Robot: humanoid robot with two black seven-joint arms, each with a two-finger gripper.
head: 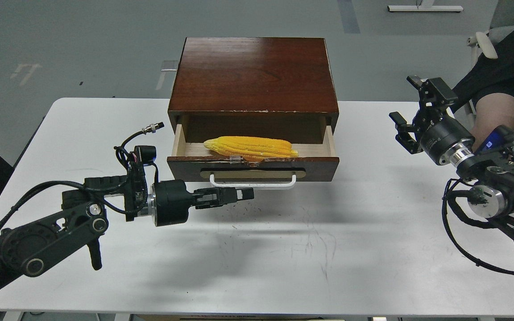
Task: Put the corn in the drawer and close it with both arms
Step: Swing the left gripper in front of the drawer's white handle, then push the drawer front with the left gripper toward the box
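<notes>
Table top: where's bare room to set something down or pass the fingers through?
The table is bare in front of the drawer and right of it, toward the right gripper. It is tight at the handle, where the left gripper sits, and in the drawer around the corn.

One corn [251, 147] is lying in one open drawer [252, 167], which is carrying one white handle [252, 182]. One brown cabinet [253, 73] is sitting on one white desk [283, 249]. Two black arms are reaching in, each ending in one gripper: left [243, 194] and right [406, 113]. One person's knee [495, 111] is showing far right.
</notes>
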